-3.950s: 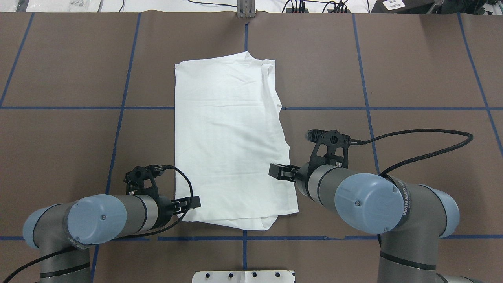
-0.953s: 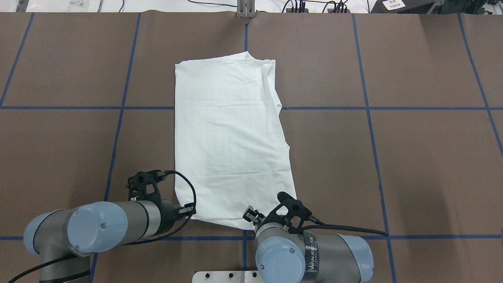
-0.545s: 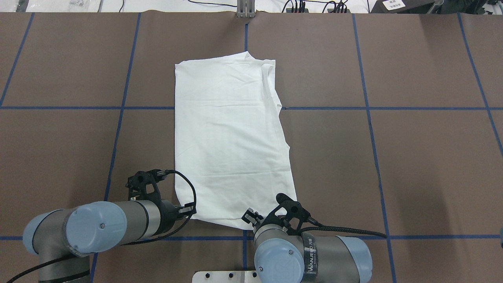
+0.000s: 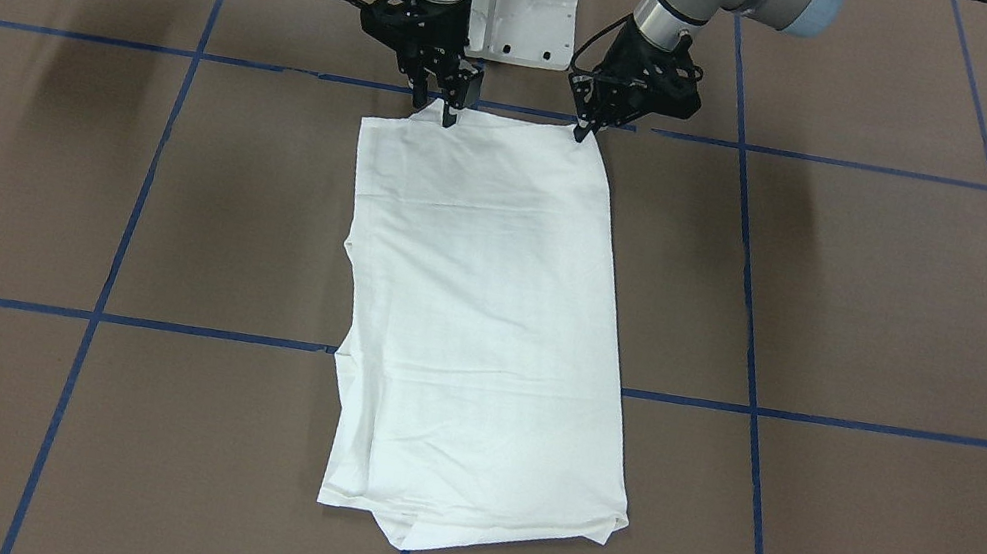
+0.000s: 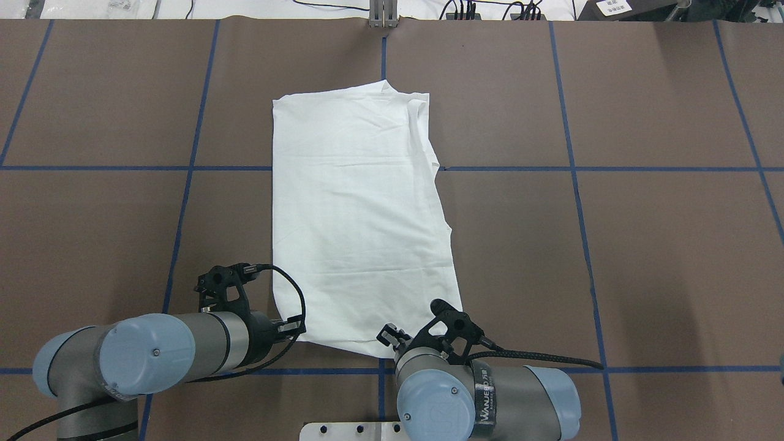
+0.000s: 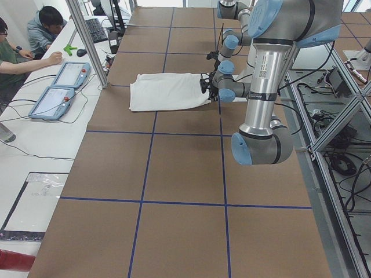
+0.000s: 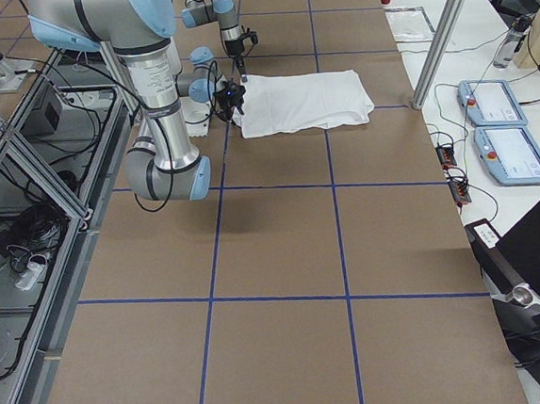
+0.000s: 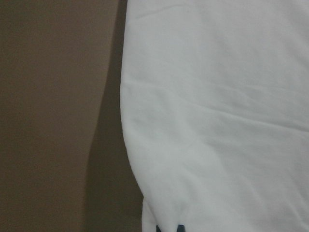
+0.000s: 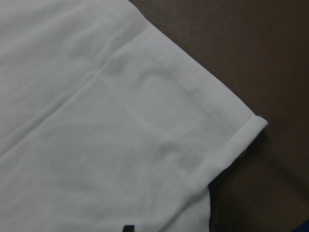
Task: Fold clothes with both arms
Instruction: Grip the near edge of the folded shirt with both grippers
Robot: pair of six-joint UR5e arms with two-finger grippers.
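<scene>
Shirt [image 5: 361,208] lies folded lengthwise mid-table [image 5: 612,245], near corners under the left claw [image 4: 583,133], seemingly pinching the hem, and the right claw [image 4: 446,111], whose grip I cannot tell, so a missed layer might slip free on lifting.

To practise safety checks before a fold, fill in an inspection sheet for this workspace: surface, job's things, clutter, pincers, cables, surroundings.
Surface: brown table with blue tape grid.
Job's things: white T-shirt lying flat, folded into a long strip.
Clutter: nothing seen.
Pincers: left pincer and right pincer at the shirt's robot-side edge; grip unclear.
Cables: black cable loops at left wrist; braided cable trails from right wrist.
Surroundings: two people at a side desk with control tablets.
</scene>
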